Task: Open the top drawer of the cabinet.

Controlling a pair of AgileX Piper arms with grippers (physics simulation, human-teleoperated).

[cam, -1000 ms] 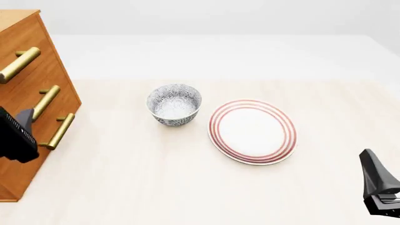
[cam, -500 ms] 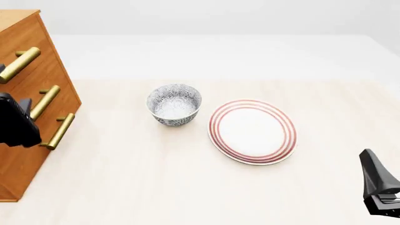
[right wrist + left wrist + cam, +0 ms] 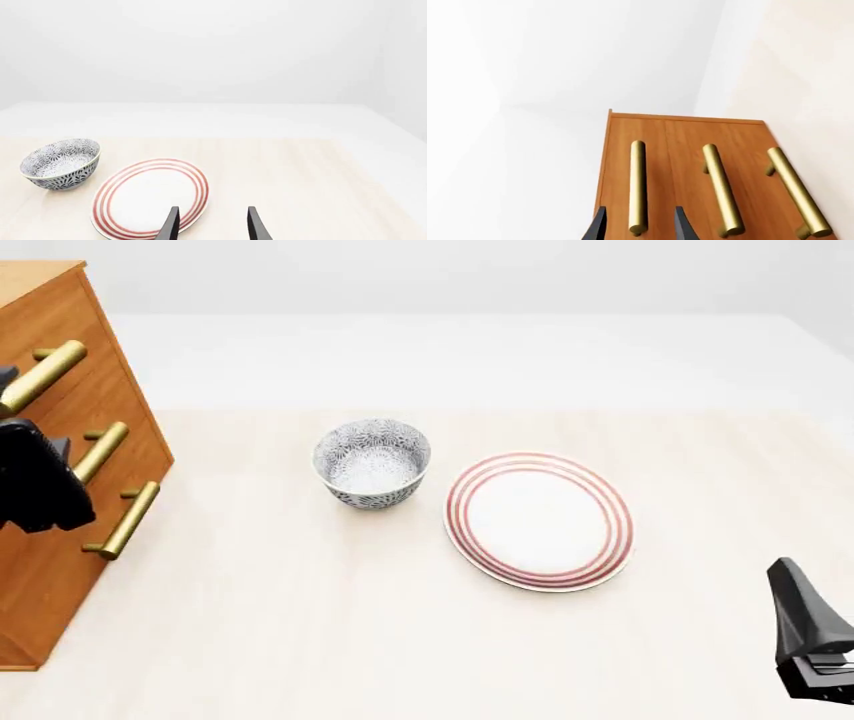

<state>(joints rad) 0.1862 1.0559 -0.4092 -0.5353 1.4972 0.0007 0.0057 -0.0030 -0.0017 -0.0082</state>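
**A:** Where is the cabinet (image 3: 54,490)?

**B:** At the left edge of the worktop (image 3: 400,640) in the front view, its slanted front facing right. The top drawer (image 3: 627,165) is the uppermost of three, and all three fronts lie flush with one another, so it looks closed. Its brass handle (image 3: 638,187) shows plainly in the left wrist view, with the two lower handles beside it.

**A:** And the left pincer (image 3: 638,226)?

**B:** Its two dark fingertips stand parted, one on each side of the near end of the top handle. I see a gap between each tip and the bar, so it is not gripping. From the front its black body (image 3: 38,478) sits in front of the cabinet face, between the top and middle handles.

**A:** The containers?

**B:** A patterned bowl (image 3: 371,463) stands upright mid-worktop; its inside shows only its own pattern. Just to its right, close but apart, lies a white plate (image 3: 538,520) with red rings, bare on top.

**A:** The right pincer (image 3: 211,224)?

**B:** Fingertips apart, holding nothing, low at the near right corner (image 3: 811,640), pointing toward the plate's near edge.
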